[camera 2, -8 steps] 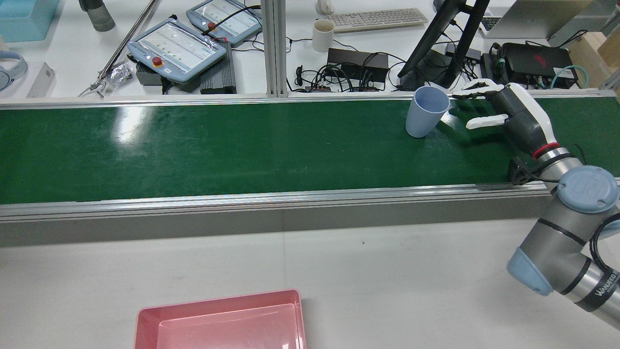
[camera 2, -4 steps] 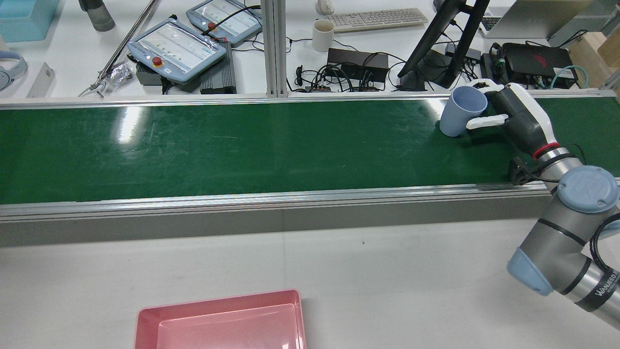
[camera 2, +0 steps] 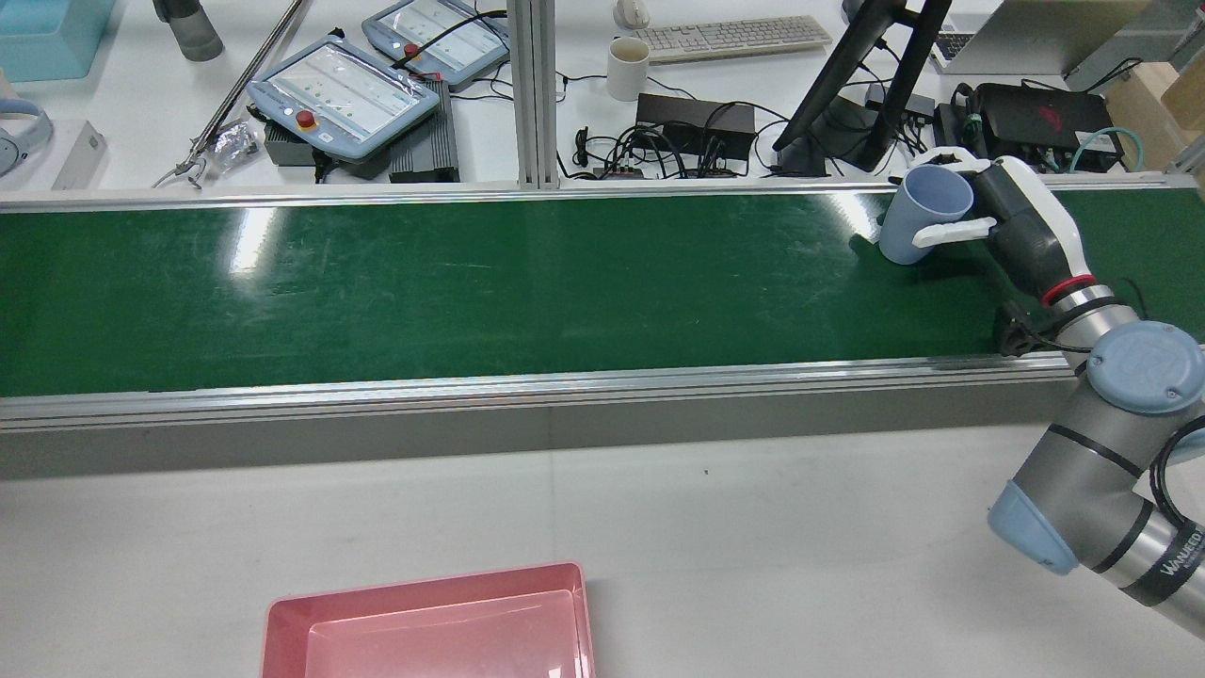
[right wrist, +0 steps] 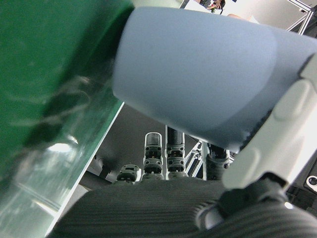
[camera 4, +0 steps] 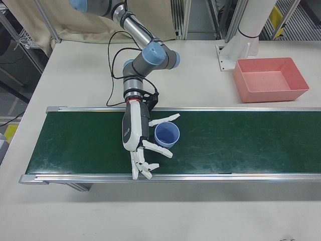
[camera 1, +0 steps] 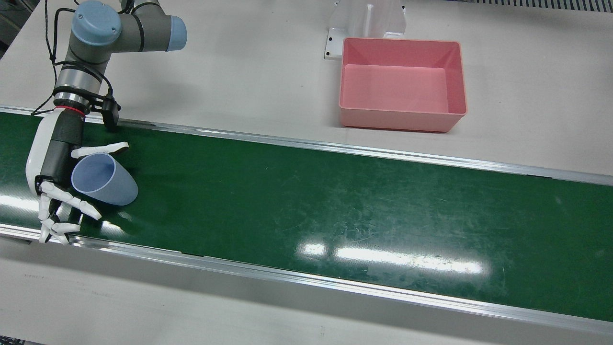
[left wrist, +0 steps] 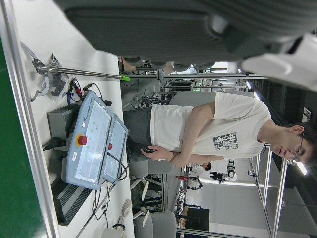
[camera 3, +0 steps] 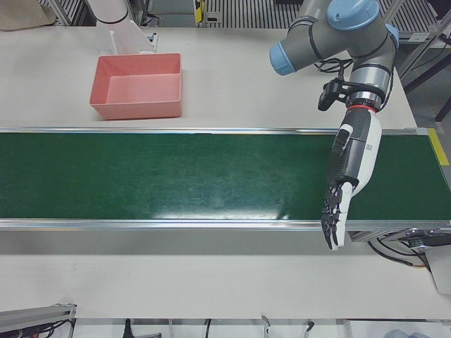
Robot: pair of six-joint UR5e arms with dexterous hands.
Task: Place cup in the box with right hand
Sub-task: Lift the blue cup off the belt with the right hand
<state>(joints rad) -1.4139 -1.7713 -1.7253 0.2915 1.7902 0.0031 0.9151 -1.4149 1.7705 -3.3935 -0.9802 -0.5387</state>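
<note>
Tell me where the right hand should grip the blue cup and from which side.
Grip the blue cup around its side wall, just below the rim. It stands on the green belt with its mouth open upward, and the right hand already flanks it from the belt's end, so closing in from there seems simplest.

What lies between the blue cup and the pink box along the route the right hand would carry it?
Only bare green belt, its metal rail, then bare white table; the front view shows nothing standing between the blue cup, by the right hand, and the pink box.
</note>
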